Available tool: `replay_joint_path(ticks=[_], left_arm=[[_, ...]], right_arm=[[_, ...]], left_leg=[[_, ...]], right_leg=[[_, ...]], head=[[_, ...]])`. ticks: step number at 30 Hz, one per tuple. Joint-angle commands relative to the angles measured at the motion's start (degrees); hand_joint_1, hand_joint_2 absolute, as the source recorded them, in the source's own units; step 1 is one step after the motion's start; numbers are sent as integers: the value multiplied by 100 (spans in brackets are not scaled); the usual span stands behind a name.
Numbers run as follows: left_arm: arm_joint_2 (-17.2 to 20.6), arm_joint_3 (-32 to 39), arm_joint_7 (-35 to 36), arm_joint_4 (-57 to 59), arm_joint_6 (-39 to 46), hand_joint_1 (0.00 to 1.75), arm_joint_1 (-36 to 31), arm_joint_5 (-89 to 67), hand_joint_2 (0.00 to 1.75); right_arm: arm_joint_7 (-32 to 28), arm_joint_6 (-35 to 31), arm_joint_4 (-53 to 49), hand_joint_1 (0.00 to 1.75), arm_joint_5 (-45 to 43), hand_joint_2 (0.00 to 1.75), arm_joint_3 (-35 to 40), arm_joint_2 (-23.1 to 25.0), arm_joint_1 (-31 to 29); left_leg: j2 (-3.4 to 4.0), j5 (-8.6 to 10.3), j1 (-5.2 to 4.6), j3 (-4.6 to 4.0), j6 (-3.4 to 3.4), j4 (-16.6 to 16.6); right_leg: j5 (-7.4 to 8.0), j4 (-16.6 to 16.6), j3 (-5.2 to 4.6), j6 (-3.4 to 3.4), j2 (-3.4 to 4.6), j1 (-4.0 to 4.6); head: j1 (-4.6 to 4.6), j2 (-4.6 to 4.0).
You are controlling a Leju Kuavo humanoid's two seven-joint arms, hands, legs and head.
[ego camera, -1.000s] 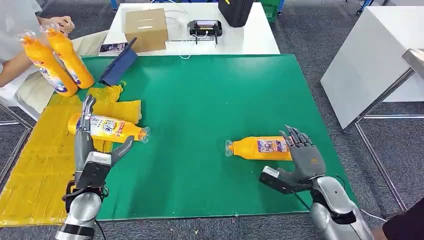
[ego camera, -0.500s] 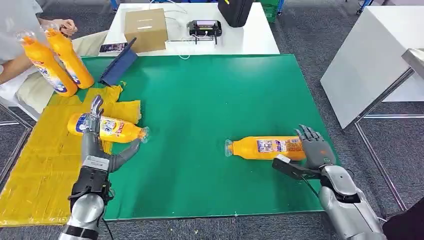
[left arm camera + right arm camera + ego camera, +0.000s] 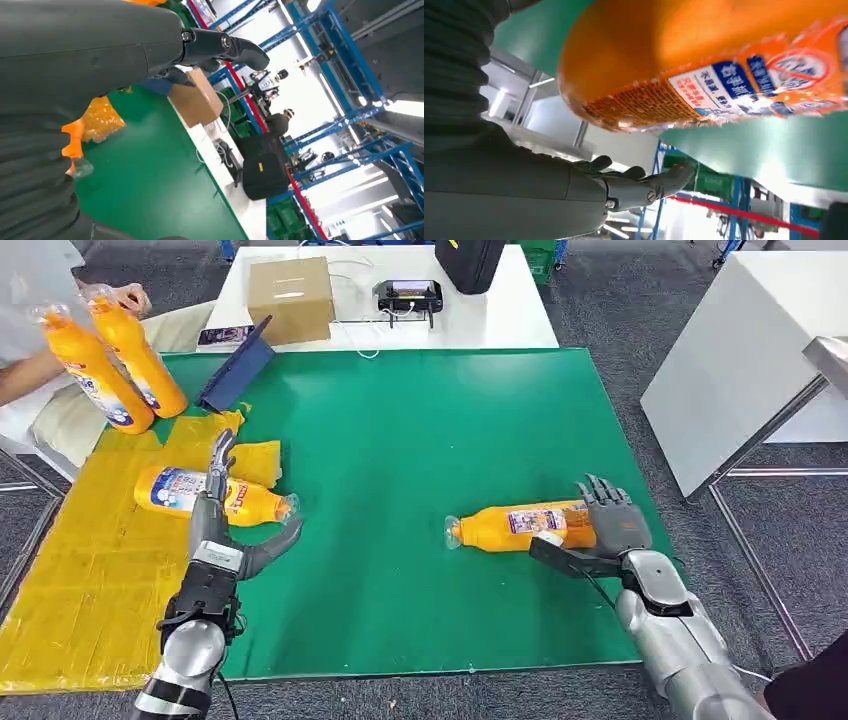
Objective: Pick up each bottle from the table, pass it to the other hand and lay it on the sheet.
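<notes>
The right hand (image 3: 612, 528) cups the lying bottle (image 3: 515, 525) (fingers spread, not clamped); the left hand (image 3: 222, 532) hovers, fingers apart, holding nothing.

Two orange bottles on their sides: one (image 3: 520, 527) on green table, one (image 3: 205, 496) on yellow sheet (image 3: 80, 570).

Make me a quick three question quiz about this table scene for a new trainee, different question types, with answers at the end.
1. True or false: the right hand has lifted the bottle on the green mat.
2. The bottle by the left hand lies on: A the yellow sheet, B the cardboard box, C the floor.
3. How many upright bottles stand by the person?

Key: 1 false, it lies flat. 2 A. 3 two.
</notes>
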Motion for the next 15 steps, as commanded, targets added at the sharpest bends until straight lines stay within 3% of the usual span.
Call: replay_joint_path(ticks=[1,5,11,15], left_arm=[[-25,-152,47,506,-29,0,-263,32,175],[-50,-161,46,519,-42,0,-271,74,175],[-30,-288,-113,728,-74,0,-429,320,175],[-33,-295,-114,740,-75,0,-441,322,175]], right_arm=[[20,-46,857,0,18,175,286,269,-511],[-9,57,998,0,19,175,348,364,-594],[-971,741,1724,0,-296,175,935,323,-847],[-969,738,1734,0,-304,175,950,341,-852]], left_leg=[[-2,-4,5,15,-7,-2],[3,-9,6,24,-9,-1],[-7,-11,10,35,-12,0],[-12,-6,11,30,-10,-1]], right_leg=[[-2,-4,16,-8,20,2],[-5,-3,24,-12,31,3],[-9,-4,38,-15,29,5],[-6,-7,34,-13,20,6]], head=[[0,0],[0,0],[2,0],[2,0]])
